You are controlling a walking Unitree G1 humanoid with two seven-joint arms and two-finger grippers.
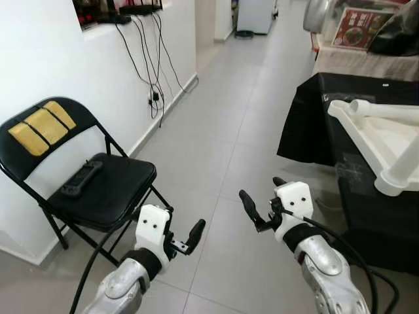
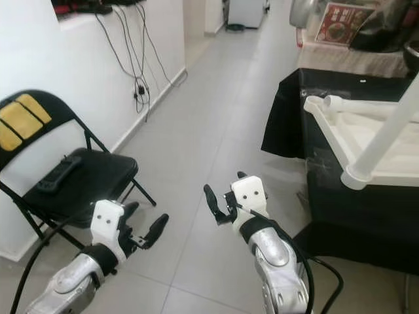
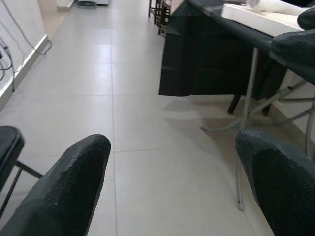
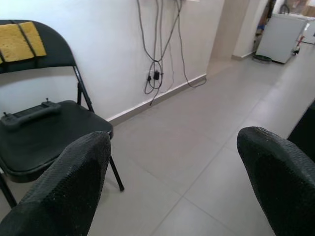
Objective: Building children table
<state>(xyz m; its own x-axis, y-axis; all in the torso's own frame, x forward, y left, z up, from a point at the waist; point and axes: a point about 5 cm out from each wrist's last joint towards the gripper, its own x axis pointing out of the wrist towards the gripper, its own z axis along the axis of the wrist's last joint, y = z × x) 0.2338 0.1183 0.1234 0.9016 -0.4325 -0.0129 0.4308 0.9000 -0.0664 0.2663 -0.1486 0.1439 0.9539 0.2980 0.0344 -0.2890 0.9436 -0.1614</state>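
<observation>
**Operator:** Left eye view first: where do my two grippers sit?

**Describer:** Your left gripper is at about 7 o'clock, low in the scene, raised over the grey tiled floor. Its two black fingers stand apart and hold nothing. Your right gripper is at about 5 o'clock, also over bare tile, fingers spread wide and empty. The two grippers are near each other but not touching.

**Operator:** And the children's table?

**Describer:** You will find the white children's table at 3 o'clock, lying upside down on a bench draped in black cloth. One white leg rises from it and tilts toward you. Both grippers are well apart from it. From your left wrist, a corner of the white table shows on the black cloth beyond the finger pads.

**Operator:** What else is around me?

**Describer:** At 9 o'clock, you have a black folding chair against the white wall, with yellow pads strapped to its backrest. A dark handheld controller lies on its seat. At 11 o'clock, black cables hang down the wall to a socket
</observation>
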